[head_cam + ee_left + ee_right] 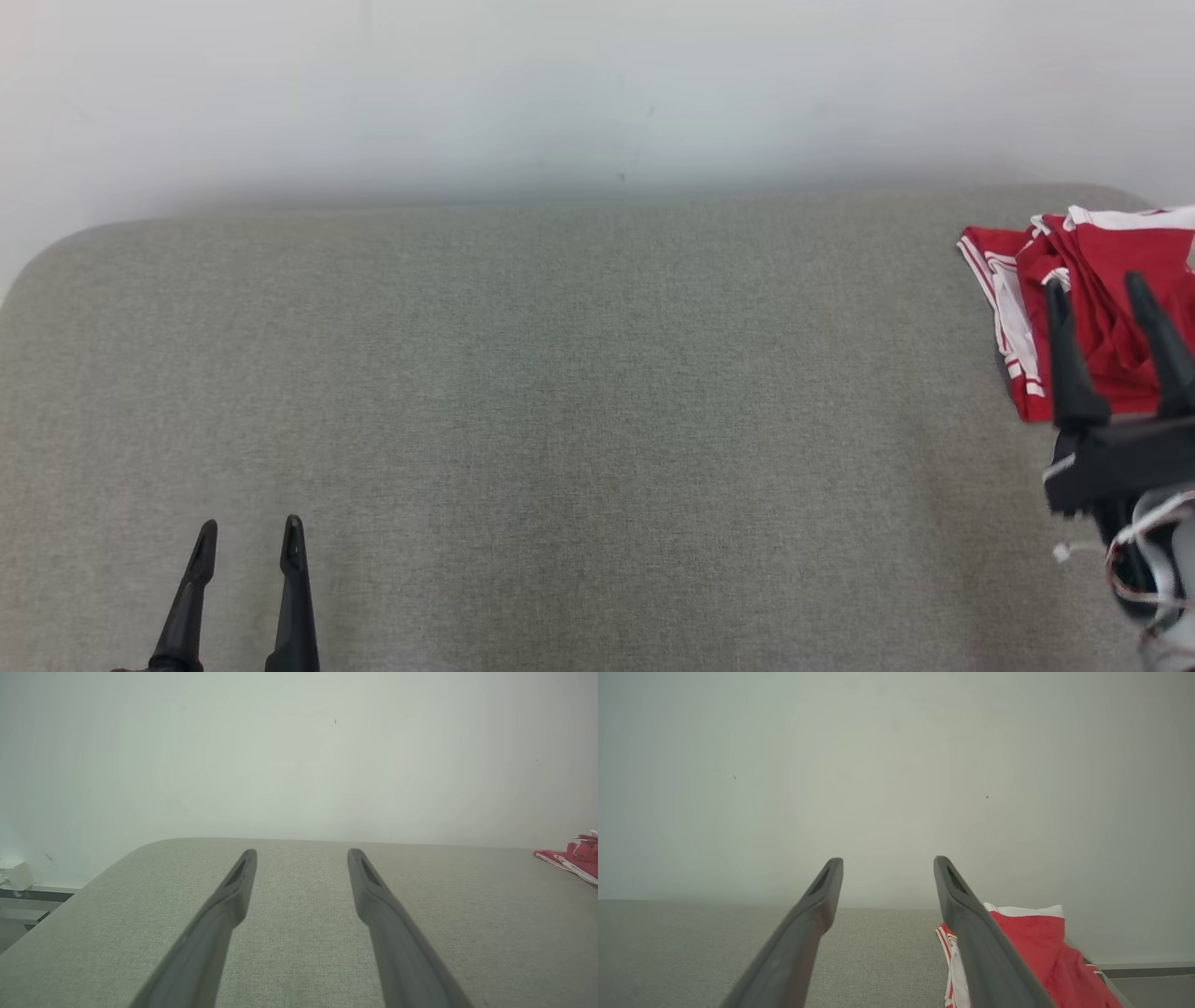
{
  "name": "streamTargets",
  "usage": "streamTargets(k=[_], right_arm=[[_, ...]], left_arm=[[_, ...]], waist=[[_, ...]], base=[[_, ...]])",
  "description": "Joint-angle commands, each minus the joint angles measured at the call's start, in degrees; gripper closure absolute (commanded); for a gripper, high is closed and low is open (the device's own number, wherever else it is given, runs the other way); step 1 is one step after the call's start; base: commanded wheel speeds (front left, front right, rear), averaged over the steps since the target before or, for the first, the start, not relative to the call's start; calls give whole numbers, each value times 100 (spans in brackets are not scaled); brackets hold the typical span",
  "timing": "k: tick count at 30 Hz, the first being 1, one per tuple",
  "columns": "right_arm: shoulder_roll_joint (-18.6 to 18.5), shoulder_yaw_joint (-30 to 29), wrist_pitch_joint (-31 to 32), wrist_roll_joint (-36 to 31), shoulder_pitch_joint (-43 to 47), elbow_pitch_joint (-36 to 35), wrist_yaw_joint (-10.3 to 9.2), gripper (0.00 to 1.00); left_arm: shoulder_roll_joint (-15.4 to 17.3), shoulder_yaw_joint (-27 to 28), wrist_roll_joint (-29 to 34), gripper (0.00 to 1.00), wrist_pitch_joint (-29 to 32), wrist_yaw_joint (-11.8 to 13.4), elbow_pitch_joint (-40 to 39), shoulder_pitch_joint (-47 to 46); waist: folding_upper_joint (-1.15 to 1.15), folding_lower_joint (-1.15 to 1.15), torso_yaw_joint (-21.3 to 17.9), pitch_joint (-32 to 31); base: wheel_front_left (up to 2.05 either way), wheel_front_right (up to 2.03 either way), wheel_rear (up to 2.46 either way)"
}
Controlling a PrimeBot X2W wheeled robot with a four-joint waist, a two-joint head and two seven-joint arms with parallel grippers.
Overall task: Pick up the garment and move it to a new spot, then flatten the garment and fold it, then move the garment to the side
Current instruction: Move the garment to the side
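A red garment (1092, 308) with white trim lies crumpled at the far right of the grey fabric table (560, 420). My right gripper (1097, 285) hovers over the garment's near part, open, nothing between its fingers. In the right wrist view the garment (1031, 952) shows to the right of the right gripper (887, 863), partly hidden behind its right finger. At the table's near left, my left gripper (250, 532) stands open and far from the garment. The left wrist view has the left gripper (302, 854) open over bare table, with the garment (572, 858) at the far right edge.
A pale wall (560, 93) rises right behind the table's far edge. The table's back corners are rounded. Off the table's left edge, the left wrist view shows a small white box (14, 875) on a ledge.
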Motion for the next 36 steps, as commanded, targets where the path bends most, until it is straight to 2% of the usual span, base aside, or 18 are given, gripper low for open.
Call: streamTargets(k=[1, 8, 15, 18, 24, 36], right_arm=[[103, -91, 62, -100, 251, -188, -17, 0], [787, -597, 326, -483, 1532, -1276, -17, 0], [1386, -615, 392, -743, 2409, -2001, -17, 0], [1540, -543, 358, -810, 2601, -2021, -17, 0], [1710, -292, 151, -887, 2686, -1614, -17, 0], [1693, -242, -79, -891, 2542, -1224, -17, 0]], left_arm=[[-10, 17, 5, 0, -14, 16, 5, 64], [-47, 57, 37, 0, -15, 16, 70, 66], [-59, 17, -7, 0, -15, 16, 206, -128], [-43, -36, -44, 0, -14, 16, 311, -155], [19, -128, -120, 0, -15, 16, 612, -260], [31, -162, -170, 0, -15, 16, 859, -303]], waist=[[1, 2, 129, -147], [1, 2, 141, -238], [1, 2, 189, -259], [1, 2, 200, -247], [1, 2, 213, -270], [1, 2, 225, -252]], base=[[0, 0, 0], [0, 0, 0], [0, 0, 0], [0, 0, 0], [0, 0, 0], [0, 0, 0]])
